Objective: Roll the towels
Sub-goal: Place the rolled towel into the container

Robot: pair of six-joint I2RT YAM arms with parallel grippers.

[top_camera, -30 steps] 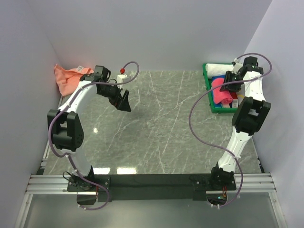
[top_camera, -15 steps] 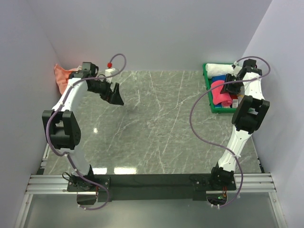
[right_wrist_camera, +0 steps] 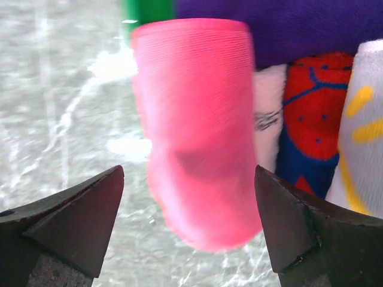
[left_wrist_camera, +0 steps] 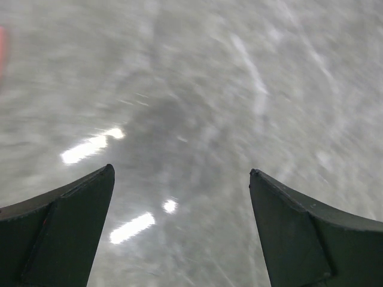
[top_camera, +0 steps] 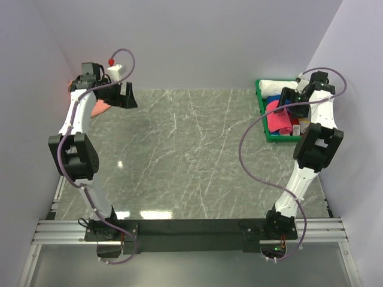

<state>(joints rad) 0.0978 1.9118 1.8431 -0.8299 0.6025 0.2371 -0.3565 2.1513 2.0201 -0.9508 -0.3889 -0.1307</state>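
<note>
Where the green tray stands, other towels crowd the pink roll.

Left gripper swung back-left, right gripper opened (around pink towel)

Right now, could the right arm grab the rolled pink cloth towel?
Probably yes. The right gripper has its jaws open, and the rolled pink cloth towel lies straight ahead of the gap, with nothing in front. A red and blue patterned cloth crowds one side.
</note>
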